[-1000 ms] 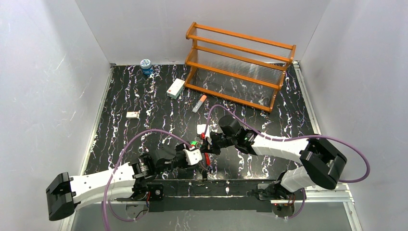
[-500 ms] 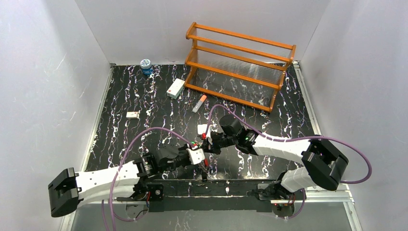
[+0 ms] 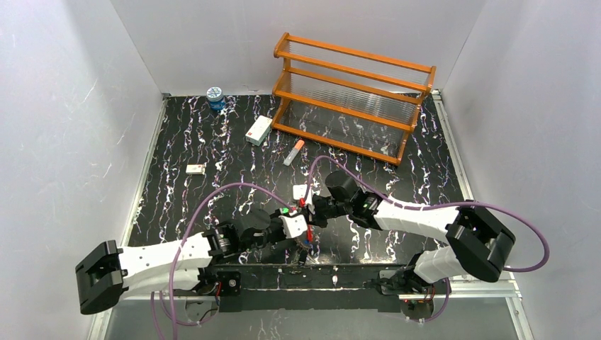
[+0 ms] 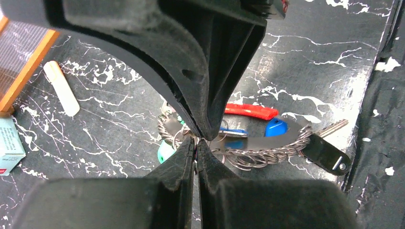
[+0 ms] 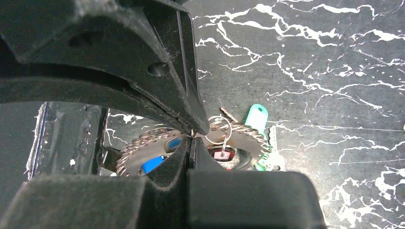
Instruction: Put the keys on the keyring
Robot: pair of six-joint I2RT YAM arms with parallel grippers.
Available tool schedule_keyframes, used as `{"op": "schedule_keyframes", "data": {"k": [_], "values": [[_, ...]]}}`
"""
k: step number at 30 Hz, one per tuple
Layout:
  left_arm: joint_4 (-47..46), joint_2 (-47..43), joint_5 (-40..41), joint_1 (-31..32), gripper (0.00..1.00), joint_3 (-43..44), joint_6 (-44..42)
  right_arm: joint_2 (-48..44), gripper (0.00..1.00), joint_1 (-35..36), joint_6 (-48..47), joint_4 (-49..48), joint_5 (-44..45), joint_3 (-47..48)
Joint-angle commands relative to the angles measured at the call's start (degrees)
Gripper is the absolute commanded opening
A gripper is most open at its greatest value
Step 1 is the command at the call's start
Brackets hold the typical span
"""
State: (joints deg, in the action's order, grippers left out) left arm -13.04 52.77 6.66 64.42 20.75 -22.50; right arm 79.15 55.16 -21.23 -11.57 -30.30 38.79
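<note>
Left tool point(image 4: 196, 144), right tool point(image 5: 192, 139) closed over keyring point(image 4: 267, 155)

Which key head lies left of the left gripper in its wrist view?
The green head; the blue heads lie right of the shut left gripper.

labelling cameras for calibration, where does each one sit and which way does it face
top external: above and behind the bases, facing down on the table and rack; left arm and right arm show whole
left wrist: on the left arm, facing down along the left pincer at the keyring and keys; only its fingers show
right wrist: on the right arm, facing down past the right pincer at the same keyring; only its fingers show
shared: both wrist views show keyring and keys
</note>
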Motion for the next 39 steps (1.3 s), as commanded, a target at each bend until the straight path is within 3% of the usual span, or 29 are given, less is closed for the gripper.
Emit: {"op": "schedule_keyframes", "data": {"k": [1,2,4,6,7,9,13,18,20,32,39], "values": [[1.57,-3.3,1.02,-0.09,0.0,-0.22,0.94,-3.04,0.01,0.48,-0.74,-4.88,-0.79,-0.68],[1.88,-3.9,0.79,-0.04,0.0,-0.33,1.01,-3.11,0.01,0.39,-0.86,-4.66,-0.53,-0.54],[2.4,-4.69,0.97,-0.08,0.12,-0.36,1.54,-2.97,0.01,0.34,-1.0,-4.51,-0.68,-0.31],[2.7,-5.11,0.93,-0.09,0.13,-0.49,1.82,-2.83,0.01,0.31,-1.08,-4.5,-1.09,-0.14],[2.6,-5.21,0.91,-0.05,0.12,-0.67,1.95,-2.74,0.01,0.36,-1.17,-4.51,-1.36,-0.01],[2.14,-5.1,0.78,-0.09,0.01,-1.01,2.1,-2.48,0.01,0.32,-1.05,-4.51,-1.67,0.27],[1.2,-4.3,1.42,-0.08,0.0,-1.3,2.79,-2.49,0.01,0.19,-0.1,-5.47,-0.5,0.01],[-5.07,-5.73,0.73,-0.09,0.0,-3.92,6.0,-4.07,0.33,-2.52,3.86,-10.17,-2.1,-2.61],[-9.74,-6.97,0.42,-0.04,0.0,-6.54,7.84,-4.95,0.38,-4.59,5.78,-11.85,-4.82,-3.66],[-38.85,-9.8,-1.55,-0.08,0.0,-19.9,9.95,-4.89,0.4,-7.42,6.79,-12.89,-13.55,-5.43],[-44.35,-11.15,-2.62,-0.05,0.0,-23.63,9.11,-2.69,0.4,-7.43,7.86,-14.44,-15.16,-5.54]]}}
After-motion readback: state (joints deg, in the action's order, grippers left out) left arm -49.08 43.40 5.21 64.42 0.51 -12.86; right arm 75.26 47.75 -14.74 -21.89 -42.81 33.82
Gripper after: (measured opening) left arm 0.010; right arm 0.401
